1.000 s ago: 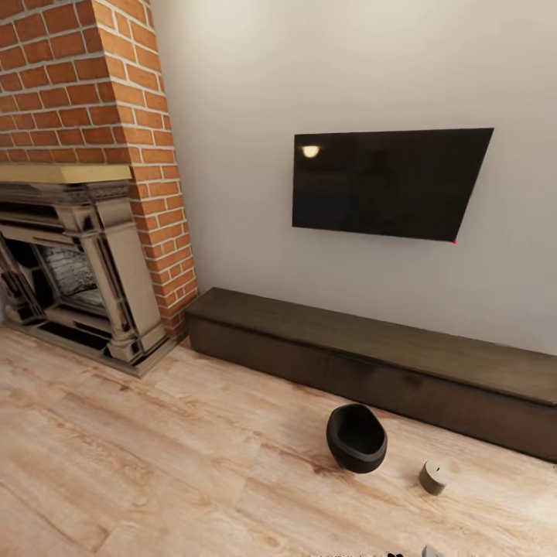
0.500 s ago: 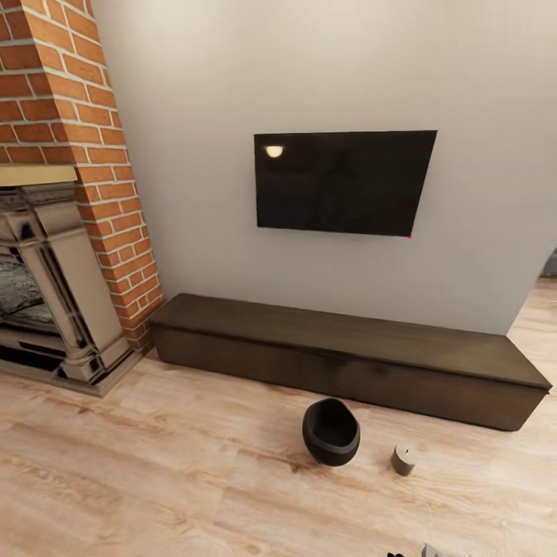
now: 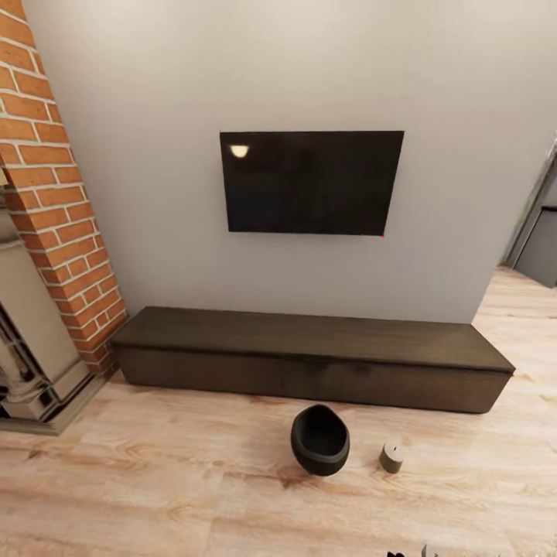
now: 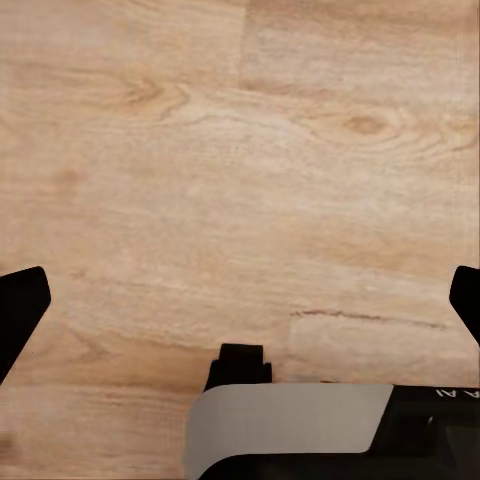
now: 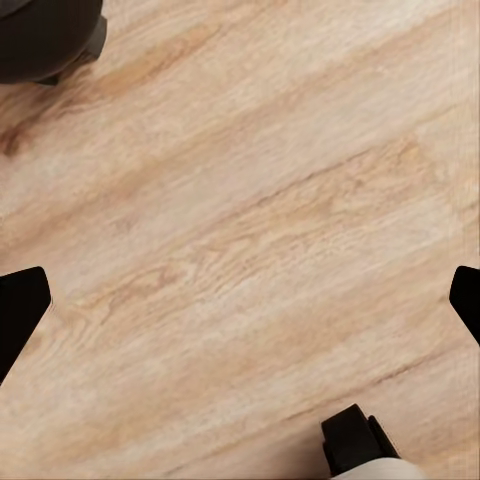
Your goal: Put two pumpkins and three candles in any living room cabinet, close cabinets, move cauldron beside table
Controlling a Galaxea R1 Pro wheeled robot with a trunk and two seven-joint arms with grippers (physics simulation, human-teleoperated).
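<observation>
Robot faces the cabinet (image 3: 309, 356), drawers all shut. Cauldron (image 3: 319, 439) sits on the floor just in front of the cabinet, one candle (image 3: 391, 456) beside it. Left hand (image 4: 240, 300) & right hand (image 5: 240, 300) both spread wide, empty, over the floor. Approach step, prob.; next: close in on the candle, lower a hand.

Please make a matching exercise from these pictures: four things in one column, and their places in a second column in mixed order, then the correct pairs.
Things:
1. cauldron
2. candle
3. cabinet
4. television

Places:
A. mounted on the wall
B. along the foot of the wall, drawers shut
C. on the floor, before the cabinet's middle
D. on the floor, just right of the black pot

Pairs: 1-C, 2-D, 3-B, 4-A
</observation>
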